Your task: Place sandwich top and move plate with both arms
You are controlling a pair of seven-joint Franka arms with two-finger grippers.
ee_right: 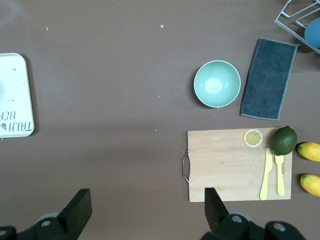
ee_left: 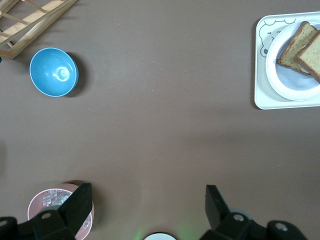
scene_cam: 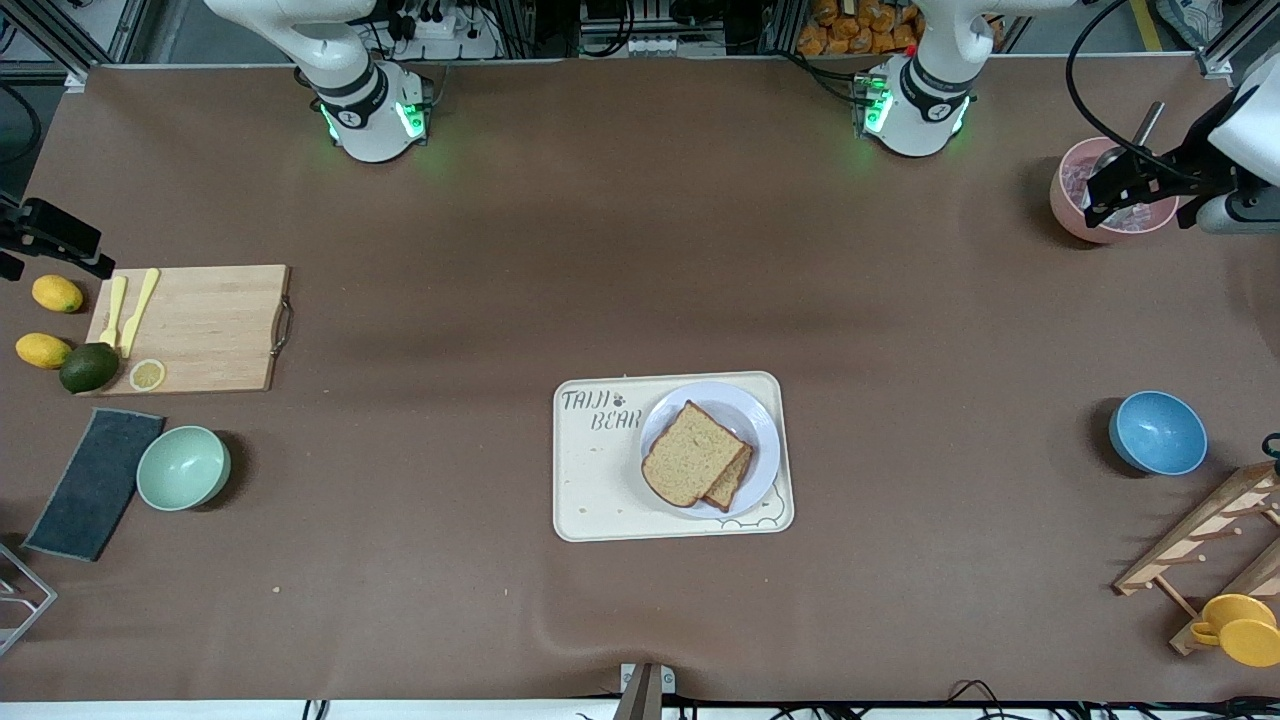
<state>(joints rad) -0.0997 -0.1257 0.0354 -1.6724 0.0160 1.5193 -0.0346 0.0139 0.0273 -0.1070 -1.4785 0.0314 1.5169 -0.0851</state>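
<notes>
1. Front view: the sandwich top (scene_cam: 691,453) was seen lying askew on a lower slice, both on the plate (scene_cam: 762,422), which sat on the bear-printed tray (scene_cam: 595,480) at mid-desk, toward the camera-side edge. The left gripper (scene_cam: 1100,205) was held over the pink bowl (scene_cam: 1068,196) near the left arm's base-side corner; the right gripper (scene_cam: 60,240) was held at the right arm's edge, by the cutting board (scene_cam: 200,325).

2. Left wrist view: the left gripper (ee_left: 147,200) was shown released, fingers spread wide, nothing between them.

3. Right wrist view: the right gripper (ee_right: 147,202) was likewise shown released and empty.
</notes>
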